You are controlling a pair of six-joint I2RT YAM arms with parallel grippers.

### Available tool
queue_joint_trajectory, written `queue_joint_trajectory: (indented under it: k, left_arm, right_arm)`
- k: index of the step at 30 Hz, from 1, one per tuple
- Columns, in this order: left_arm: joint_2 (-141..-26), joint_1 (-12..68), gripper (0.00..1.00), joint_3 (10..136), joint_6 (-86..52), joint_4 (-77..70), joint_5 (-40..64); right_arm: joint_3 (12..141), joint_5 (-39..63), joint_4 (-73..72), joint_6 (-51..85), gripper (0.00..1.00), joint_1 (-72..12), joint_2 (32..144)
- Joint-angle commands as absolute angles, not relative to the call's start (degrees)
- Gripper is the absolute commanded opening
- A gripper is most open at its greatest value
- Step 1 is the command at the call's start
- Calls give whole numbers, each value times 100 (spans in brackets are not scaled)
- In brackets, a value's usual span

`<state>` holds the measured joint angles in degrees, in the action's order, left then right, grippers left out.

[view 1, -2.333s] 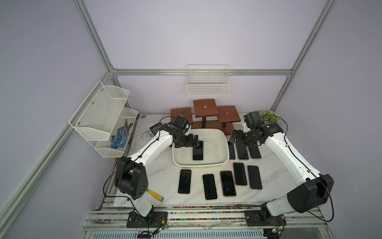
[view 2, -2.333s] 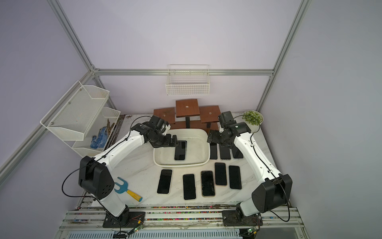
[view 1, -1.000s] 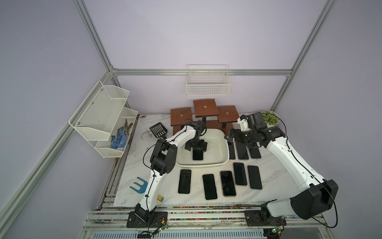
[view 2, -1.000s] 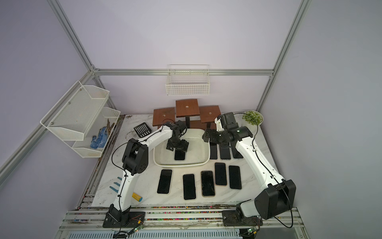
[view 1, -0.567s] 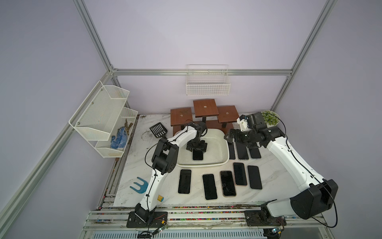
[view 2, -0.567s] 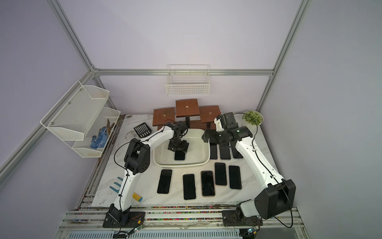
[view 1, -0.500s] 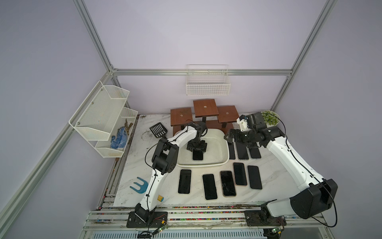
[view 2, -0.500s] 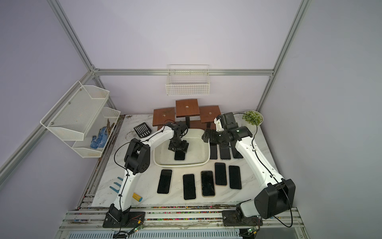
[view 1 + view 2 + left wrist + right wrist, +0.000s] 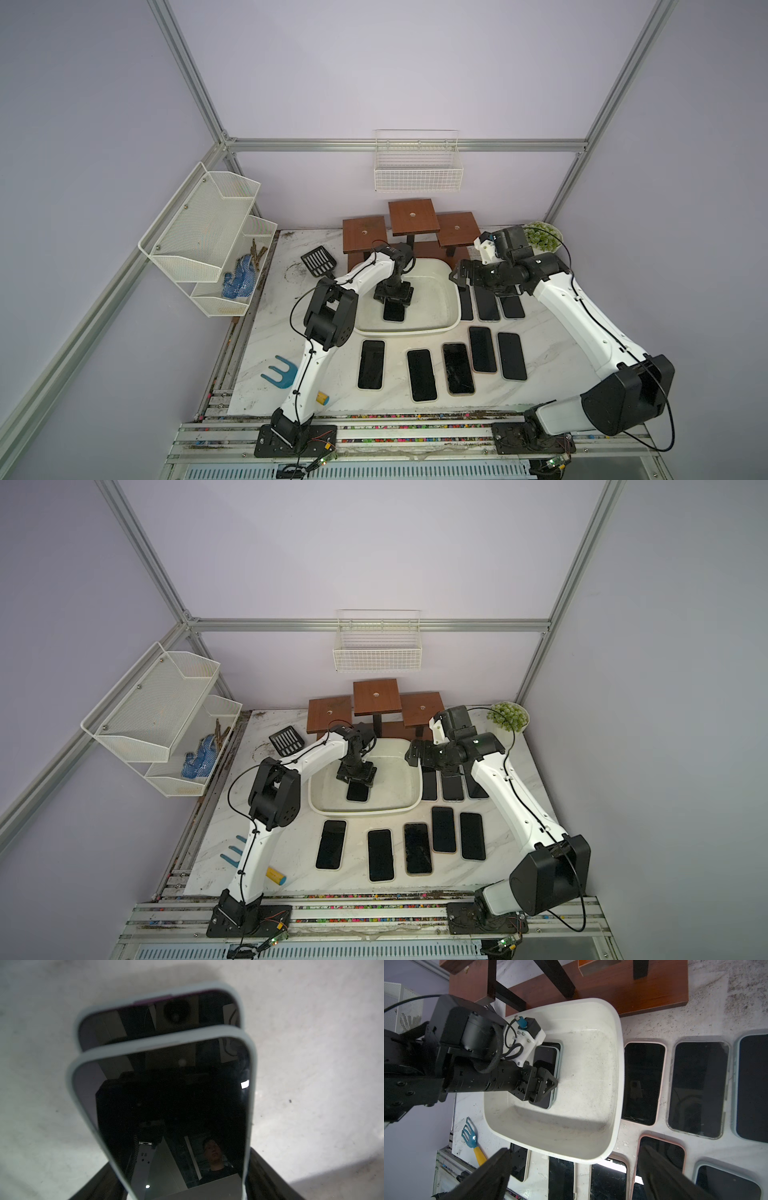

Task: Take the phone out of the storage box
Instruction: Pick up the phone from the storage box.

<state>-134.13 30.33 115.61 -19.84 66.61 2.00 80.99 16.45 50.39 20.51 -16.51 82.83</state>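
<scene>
While my left gripper [image 9: 394, 299] jaws pinch top phone [image 9: 172, 1105] by side edges, lift-out from storage box [image 9: 591, 1022] not done; second phone [image 9: 145, 1020] left beneath jaws; right gripper [image 9: 575, 1149] spread, empty.

In the left wrist view the upper phone [image 9: 172, 1105] runs off the picture's edge at its near end and hides all but one end of the lower phone [image 9: 158, 1016]. The fingers [image 9: 268, 1180] of the left gripper [image 9: 395, 302] are only dark blurs cut by that edge. In both top views that gripper covers the phones' far end, so whether it grips the upper one cannot be told.
</scene>
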Motion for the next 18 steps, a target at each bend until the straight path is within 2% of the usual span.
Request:
queue_joint_trajectory:
  k: [1, 18]
  left_arm:
    - [-12950, 2680, 71, 11407, -1734, 6910, -272]
    - [-12373, 2458, 72, 11450, -1581, 6652, 549]
  right_arm:
    - [7964, 1746, 4802, 2094, 100, -1679, 8315]
    - [7918, 1894, 4606, 2389, 100, -1679, 8372]
